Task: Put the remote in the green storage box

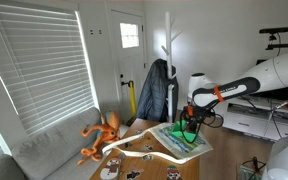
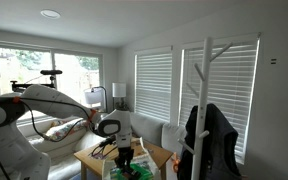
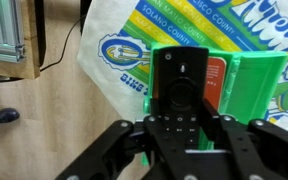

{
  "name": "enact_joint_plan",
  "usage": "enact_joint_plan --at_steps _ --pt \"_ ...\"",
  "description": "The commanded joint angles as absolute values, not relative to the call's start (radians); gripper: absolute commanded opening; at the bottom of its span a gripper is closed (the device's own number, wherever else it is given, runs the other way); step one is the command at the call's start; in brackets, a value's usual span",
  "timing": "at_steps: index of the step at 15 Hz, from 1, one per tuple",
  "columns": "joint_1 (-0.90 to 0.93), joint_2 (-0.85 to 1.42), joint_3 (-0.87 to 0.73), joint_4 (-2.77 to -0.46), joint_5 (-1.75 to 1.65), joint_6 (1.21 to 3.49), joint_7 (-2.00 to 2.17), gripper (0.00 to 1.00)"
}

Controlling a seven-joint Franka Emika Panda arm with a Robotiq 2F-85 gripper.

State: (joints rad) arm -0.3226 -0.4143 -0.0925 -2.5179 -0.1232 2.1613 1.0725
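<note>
while i grip the remote, box lies straight below

gripper (image 3: 184, 135) clamped across the remote (image 3: 179, 85) near its lower end, long axis running away from the wrist. box (image 3: 249, 85) directly underneath, on a printed bag (image 3: 114, 45). judgement: lower straight down, then release.

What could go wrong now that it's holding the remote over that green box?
The remote, held in the tool, hangs close to one wall of the green storage box. Released here, it might clip that wall and slide out onto the printed bag. The box also seems to rest on that soft bag, so a bump from the tool could shift it.
</note>
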Motion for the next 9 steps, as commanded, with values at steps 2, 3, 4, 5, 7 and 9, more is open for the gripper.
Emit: enact_joint_plan --at_steps 2,3,4,5,7,9 --pt "-0.326 -0.392 -0.085 -2.483 -0.133 2.156 1.094 0.67" --pt "-0.326 -0.396 -0.086 -2.482 -0.132 2.151 1.093 0.69" --pt "-0.326 -0.398 -0.087 -2.480 -0.131 2.150 1.091 0.74" --pt "-0.325 -0.405 -0.088 -2.481 -0.129 2.146 1.087 0.81" --pt "-0.326 -0.416 -0.089 -2.482 -0.129 2.147 1.086 0.95" --pt "-0.323 -0.429 -0.095 -2.478 -0.117 2.146 1.078 1.00"
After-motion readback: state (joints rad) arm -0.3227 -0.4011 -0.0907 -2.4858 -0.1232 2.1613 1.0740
